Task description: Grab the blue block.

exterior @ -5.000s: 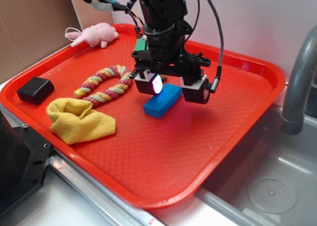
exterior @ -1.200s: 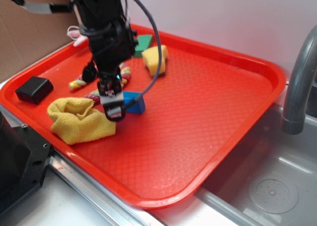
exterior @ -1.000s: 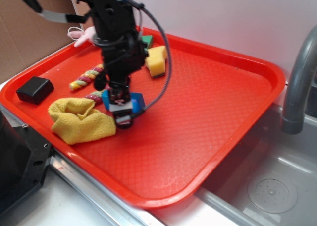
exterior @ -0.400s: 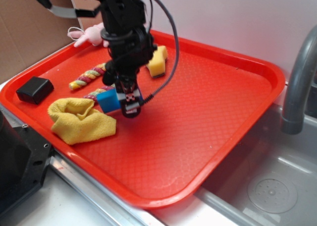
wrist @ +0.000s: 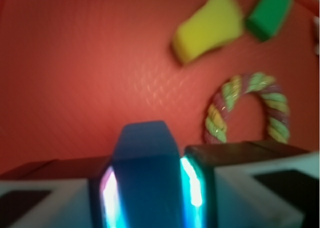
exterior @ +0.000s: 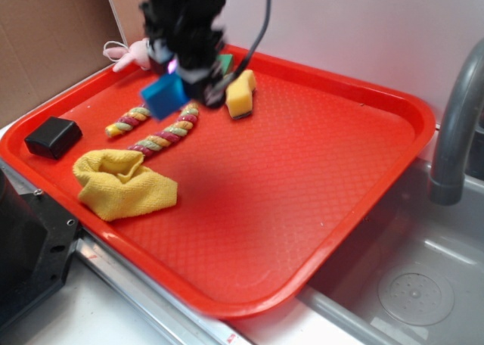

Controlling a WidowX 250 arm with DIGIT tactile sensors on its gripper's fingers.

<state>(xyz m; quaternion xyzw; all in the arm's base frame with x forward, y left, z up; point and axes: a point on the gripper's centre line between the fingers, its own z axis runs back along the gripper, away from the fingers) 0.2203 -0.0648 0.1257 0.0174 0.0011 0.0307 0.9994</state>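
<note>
The blue block (exterior: 164,96) hangs in the air above the red tray (exterior: 302,171), over the striped rope. My gripper (exterior: 181,80) is shut on it, blurred by motion in the exterior view. In the wrist view the blue block (wrist: 146,173) fills the gap between my two glowing pads, and my gripper (wrist: 147,198) holds it by its long sides. The tray floor lies well below it.
On the tray lie a striped rope (exterior: 155,129), a yellow cloth (exterior: 122,183), a black box (exterior: 54,137), a yellow sponge (exterior: 240,94), a green block (wrist: 269,11) and a pink plush toy (exterior: 132,54). A grey tap (exterior: 457,118) rises over the sink at right.
The gripper shut on the blue block near the yellow cloth, then lifted it up and back toward the tray's far side. The rope lies uncovered now.
</note>
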